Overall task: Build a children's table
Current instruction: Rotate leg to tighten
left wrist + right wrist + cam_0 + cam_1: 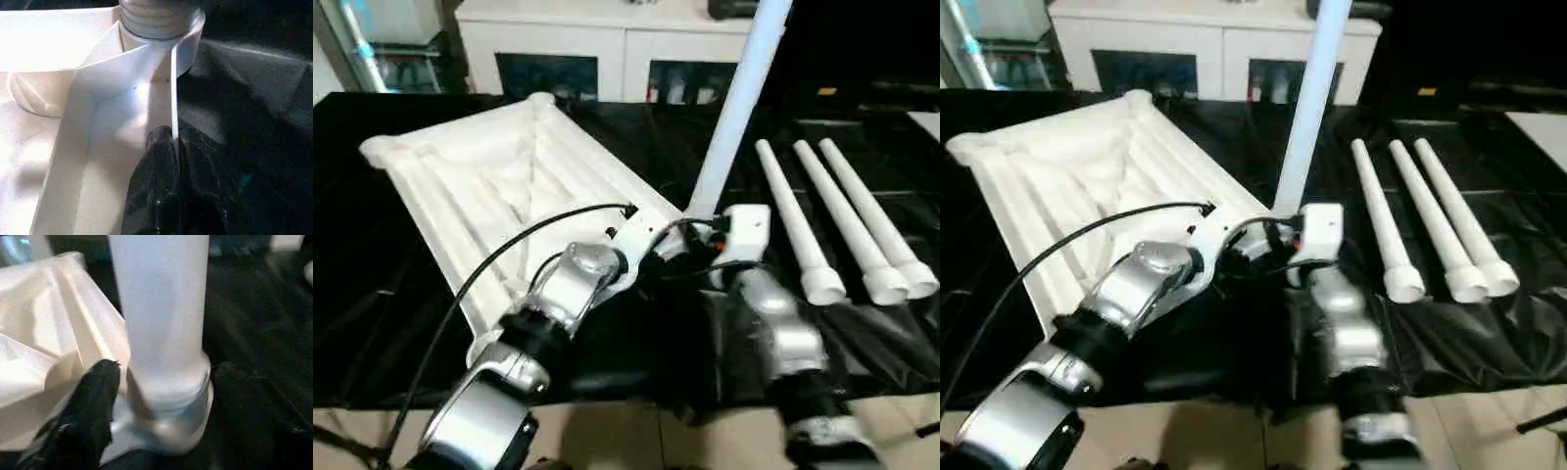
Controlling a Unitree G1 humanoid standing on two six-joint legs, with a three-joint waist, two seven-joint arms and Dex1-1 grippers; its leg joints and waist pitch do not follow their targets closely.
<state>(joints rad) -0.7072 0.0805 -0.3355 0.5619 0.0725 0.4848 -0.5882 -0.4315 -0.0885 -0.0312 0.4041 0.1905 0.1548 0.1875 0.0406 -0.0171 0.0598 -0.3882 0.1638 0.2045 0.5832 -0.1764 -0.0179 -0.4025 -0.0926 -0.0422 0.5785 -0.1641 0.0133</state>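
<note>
Left eye view had the tabletop [499,186] lying upside down on the black-covered work surface [372,294], ribbed underside up, round sockets at its corners. One leg [736,108] stood upright in the near corner socket [166,426], rising past the top of the frame. And look at the left wrist view: the threaded end of that leg sat right inside the socket's collar. Three more legs [847,220] lay side by side on the black cover, well apart from the tabletop on the robot's right, wide ends toward the robot.

Left gripper [171,161] was pinched shut on the tabletop's thin rim wall, one black finger on each face, just beside the filled socket. Right gripper [164,396] stood with its jaws apart around the base of the upright leg, one fingertip [100,382] near the tube but not pressing it. A white cabinet [607,49] stood behind the work surface.
</note>
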